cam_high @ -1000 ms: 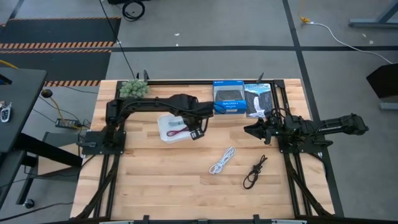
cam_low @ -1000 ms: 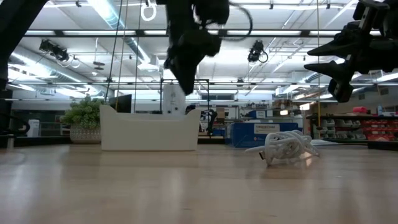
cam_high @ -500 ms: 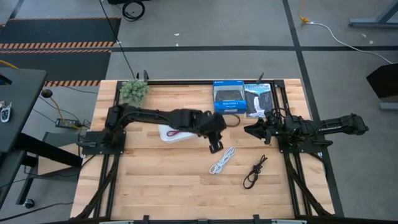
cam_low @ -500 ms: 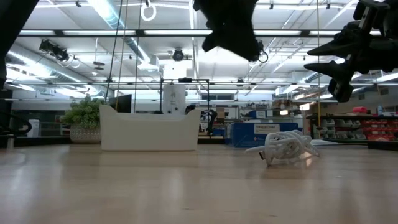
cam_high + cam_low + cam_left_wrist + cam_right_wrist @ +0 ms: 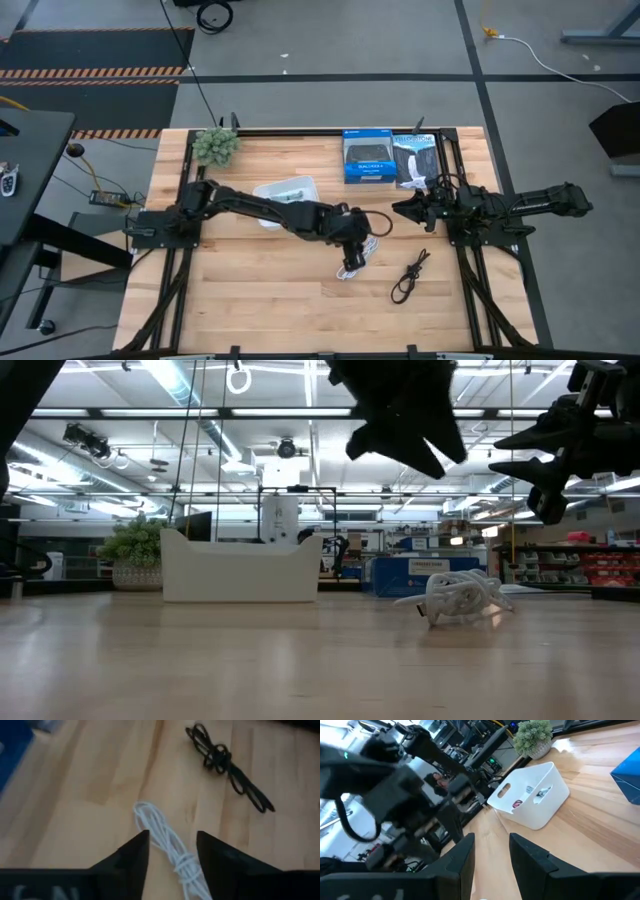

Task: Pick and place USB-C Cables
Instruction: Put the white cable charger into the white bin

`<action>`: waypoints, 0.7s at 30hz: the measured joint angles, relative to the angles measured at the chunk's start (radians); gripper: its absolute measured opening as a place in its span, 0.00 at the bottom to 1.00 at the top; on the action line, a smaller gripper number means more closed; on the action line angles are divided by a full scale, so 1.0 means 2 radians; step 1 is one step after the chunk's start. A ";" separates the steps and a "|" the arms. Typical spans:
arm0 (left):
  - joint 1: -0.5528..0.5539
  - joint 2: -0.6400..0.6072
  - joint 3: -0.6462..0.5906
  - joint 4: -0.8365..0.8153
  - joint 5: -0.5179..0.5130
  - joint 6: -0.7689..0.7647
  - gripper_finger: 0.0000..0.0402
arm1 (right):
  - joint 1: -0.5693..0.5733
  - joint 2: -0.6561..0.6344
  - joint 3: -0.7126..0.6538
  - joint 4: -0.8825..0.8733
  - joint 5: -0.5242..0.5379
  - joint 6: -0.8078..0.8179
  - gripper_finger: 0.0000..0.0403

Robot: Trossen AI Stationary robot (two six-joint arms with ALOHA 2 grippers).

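The white cable [image 5: 370,243] lies bundled on the wooden table, right of centre, also seen in the low view [image 5: 460,595]. My left gripper [image 5: 352,260] hovers open above it; in the left wrist view the fingers [image 5: 172,834] stand either side of the cable's strands [image 5: 150,817] without touching. The black cable [image 5: 410,275] lies flat nearer the right near corner [image 5: 227,765]. The white tray [image 5: 285,190] stands left of centre; a maroon bit [image 5: 516,804] and a silvery bit [image 5: 542,792] show at it. My right gripper [image 5: 402,210] waits open at the right [image 5: 491,836].
Two blue-and-black retail boxes [image 5: 368,158] [image 5: 415,160] lie at the far edge. A small green plant [image 5: 215,143] stands at the far left corner. Bare wood stretches across the near half of the table [image 5: 260,290].
My left gripper has swung from above the white tray toward the table's right and near edge, ending over the white cable. The tray, hidden partly by the arm before, now shows. The cables and my right arm have kept still.
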 joint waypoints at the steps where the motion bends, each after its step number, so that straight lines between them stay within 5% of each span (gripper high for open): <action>1: -0.003 0.003 -0.001 -0.009 0.000 -0.004 0.46 | 0.000 0.002 0.000 0.003 0.000 0.000 0.32; 10: -0.028 0.045 -0.001 0.008 0.001 -0.021 0.66 | 0.000 0.012 0.000 0.012 0.000 0.000 0.32; 21: -0.041 0.097 -0.001 0.009 -0.003 -0.017 0.63 | 0.000 0.013 0.000 0.016 0.000 0.000 0.32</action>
